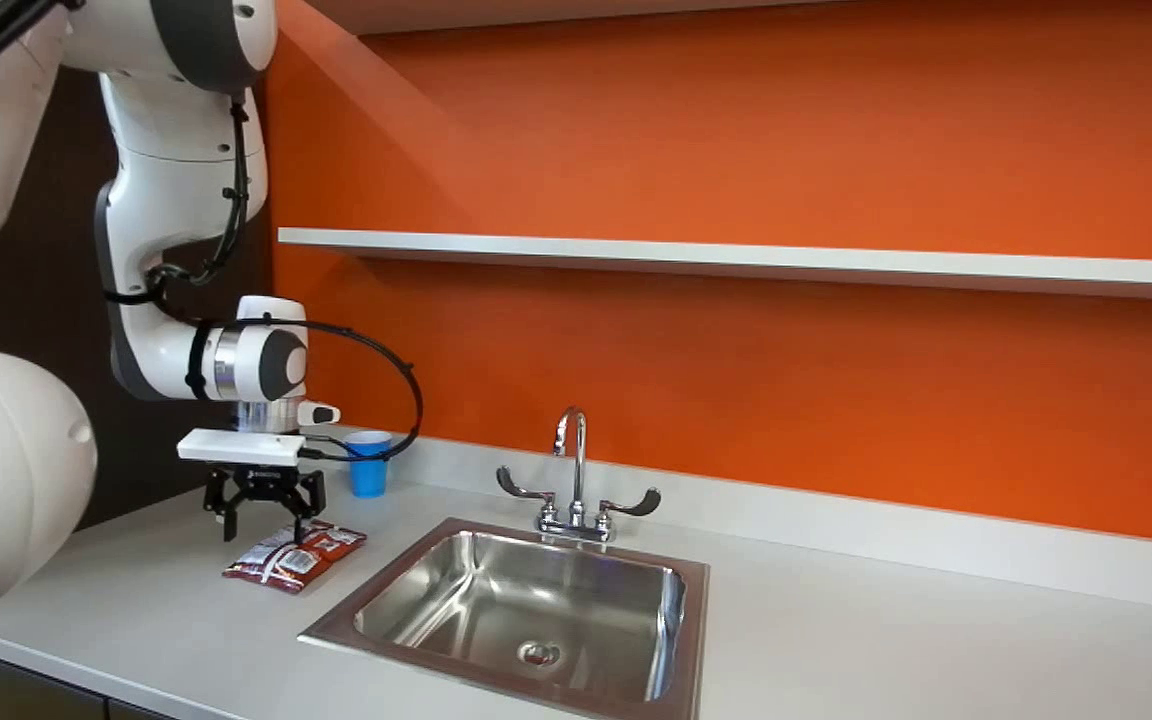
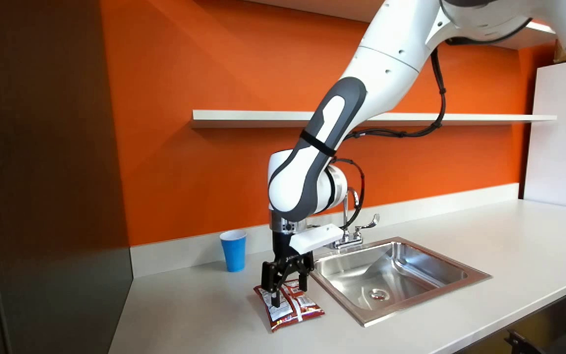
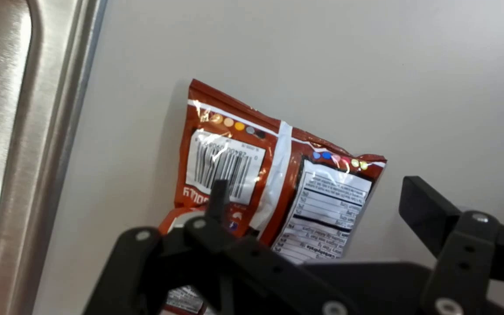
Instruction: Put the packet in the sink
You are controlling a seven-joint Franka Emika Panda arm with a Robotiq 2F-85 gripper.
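Observation:
The red packet (image 1: pixel 311 562) with white and dark markings lies flat on the counter beside the sink; it also shows in an exterior view (image 2: pixel 294 309) and in the wrist view (image 3: pixel 278 170). My gripper (image 1: pixel 264 530) is open, pointing down just above the packet, also in an exterior view (image 2: pixel 289 293). In the wrist view the gripper (image 3: pixel 317 194) has one finger over the barcode side and the other past the packet's edge. Whether a fingertip touches the packet I cannot tell. The steel sink (image 1: pixel 496 600) shows in both exterior views (image 2: pixel 440 259); its rim (image 3: pixel 55 118) shows in the wrist view.
A blue cup (image 1: pixel 368 475) stands near the back wall, behind the packet (image 2: pixel 234 253). The chrome faucet (image 1: pixel 576 495) rises at the sink's back edge. A white shelf (image 1: pixel 736 257) runs along the orange wall. A dark panel (image 2: pixel 52 196) stands at the counter's end.

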